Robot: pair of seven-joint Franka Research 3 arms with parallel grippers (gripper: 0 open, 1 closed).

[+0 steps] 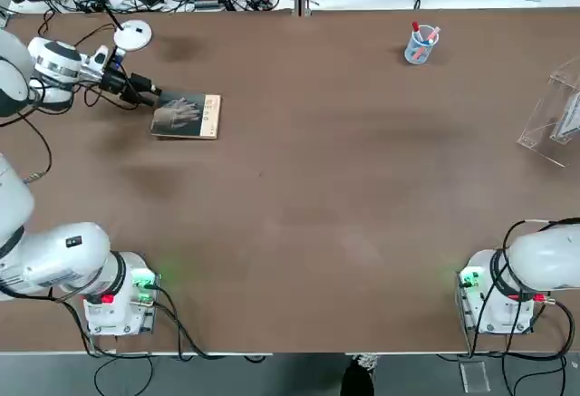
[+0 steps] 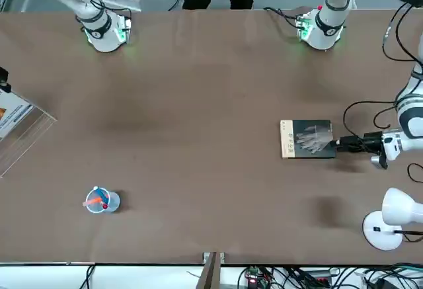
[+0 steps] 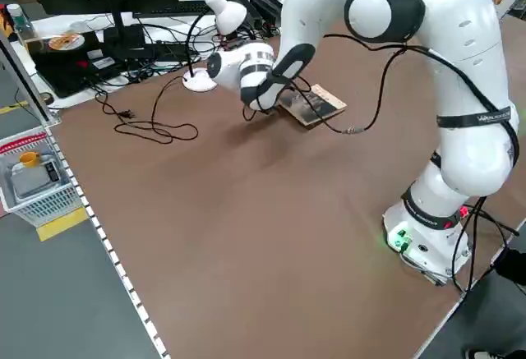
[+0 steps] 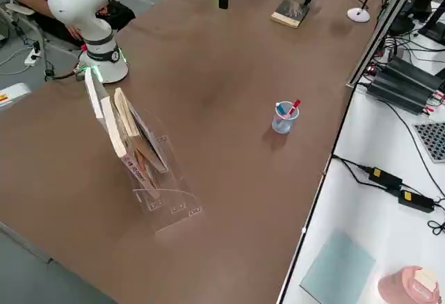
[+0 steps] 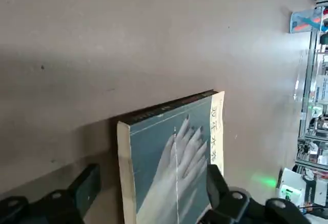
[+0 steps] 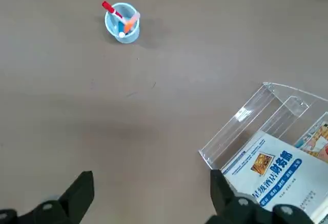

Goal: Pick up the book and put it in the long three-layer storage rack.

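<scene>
Left claw (image 1: 152, 100) sits low at the bench's (image 1: 317, 188) far left, jaws spread at the near short edge of the book (image 1: 187, 116), which lies flat, long axis pointing away towards the rack (image 1: 555, 115), far right; right claw (image 6: 148, 203) open, idle.

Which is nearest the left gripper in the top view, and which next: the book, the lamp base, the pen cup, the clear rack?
From the left gripper, at the table's far left:
1. Book, right at its fingers.
2. Lamp base, just beyond it toward the far edge.
3. Pen cup, far side, right of centre.
4. Clear rack, at the right edge.
</scene>
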